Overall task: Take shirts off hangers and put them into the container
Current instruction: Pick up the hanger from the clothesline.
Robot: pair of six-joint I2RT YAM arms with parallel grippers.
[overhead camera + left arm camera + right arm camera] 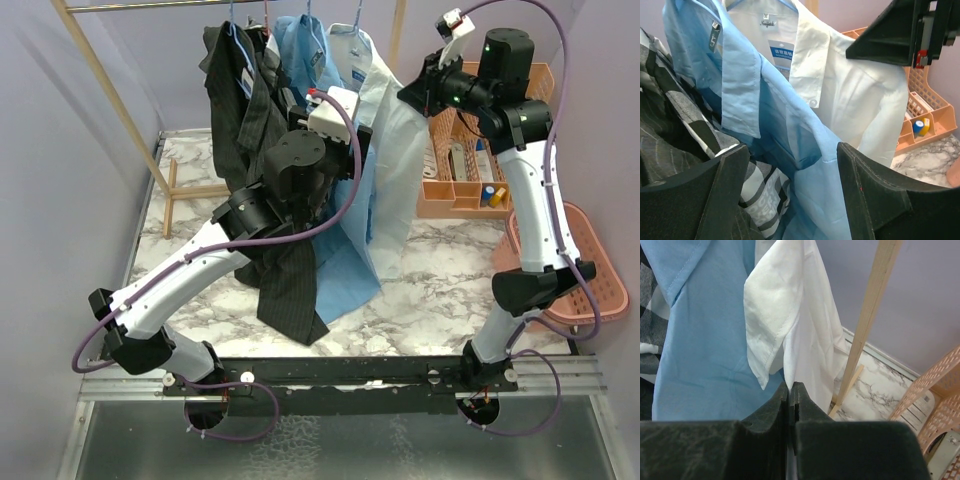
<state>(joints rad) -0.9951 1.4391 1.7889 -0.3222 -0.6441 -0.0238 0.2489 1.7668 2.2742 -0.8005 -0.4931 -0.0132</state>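
Observation:
Several shirts hang together on the wooden rack: a black pinstriped one [290, 290], a checked one [760, 190], a light blue one [350, 250] and a white one [395, 130]. Thin wire hangers [345, 27] show only as hooks and shoulders at the top. My left gripper [792, 195] is open, with its fingers on either side of the light blue shirt's [785, 115] front. My right gripper [790, 386] is shut on the shoulder of the white shirt [810, 325], to the side of its collar. The salmon-pink container [590, 270] lies at the right edge of the table, partly hidden behind my right arm.
A peach file organizer [470, 180] holding small items stands behind the right arm. The rack's wooden post [870, 315] rises just right of the white shirt, with its foot [185, 192] on the marble table at the back. My right arm [905, 30] is just to the right of the left gripper.

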